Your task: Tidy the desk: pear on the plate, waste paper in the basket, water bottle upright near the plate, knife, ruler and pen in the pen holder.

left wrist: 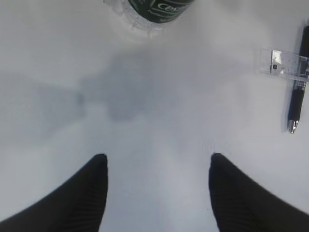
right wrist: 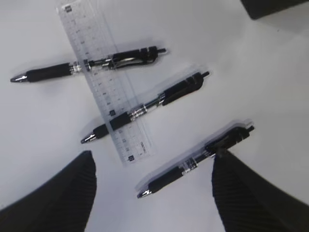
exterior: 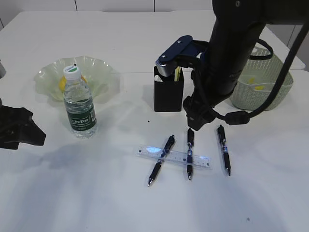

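Observation:
Three black pens lie on the desk; two of them (exterior: 161, 159) (exterior: 189, 153) lie under the clear ruler (exterior: 174, 157). My right gripper (right wrist: 153, 157) hangs open above the third pen (right wrist: 193, 162), which sits apart at the right (exterior: 224, 149). The knife's slim yellow handle (exterior: 177, 73) pokes out of the black pen holder (exterior: 168, 94). The water bottle (exterior: 79, 104) stands upright in front of the plate (exterior: 96, 70), hiding most of the yellow pear (exterior: 61, 86). Yellow waste paper (exterior: 259, 87) lies in the basket (exterior: 270, 92). My left gripper (left wrist: 157, 164) is open and empty over bare desk.
The right arm (exterior: 231, 53) reaches down between the pen holder and the basket. In the left wrist view, the bottle's base (left wrist: 149, 12) sits at the top edge and the ruler's end (left wrist: 289, 65) crosses a pen (left wrist: 298, 96) at the far right.

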